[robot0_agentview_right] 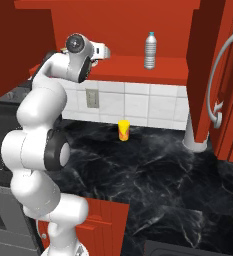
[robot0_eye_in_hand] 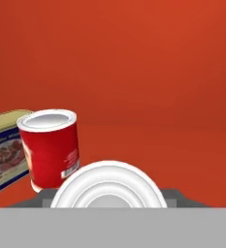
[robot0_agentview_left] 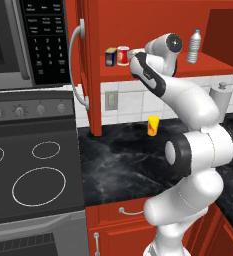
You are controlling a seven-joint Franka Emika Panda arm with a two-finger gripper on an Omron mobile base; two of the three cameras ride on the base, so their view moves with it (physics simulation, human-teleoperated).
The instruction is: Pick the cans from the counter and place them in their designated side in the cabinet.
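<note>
White-lidded round can [robot0_eye_in_hand: 108,186] is gripped between closed jaws; bright red cylindrical can [robot0_eye_in_hand: 50,147] is stood just left, on red cabinet shelf [robot0_eye_in_hand: 158,145].

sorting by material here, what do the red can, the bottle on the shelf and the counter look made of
Red can: probably metal, with a pale ringed lid and a glossy printed label. Bottle: likely clear plastic, see-through ribbed body and blue-green cap. Counter: polished black marble or a stone lookalike, white veining with soft reflections.

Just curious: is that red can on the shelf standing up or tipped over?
Upright. The red can stands on its base, silver lid facing up, beside the blue box.
</note>
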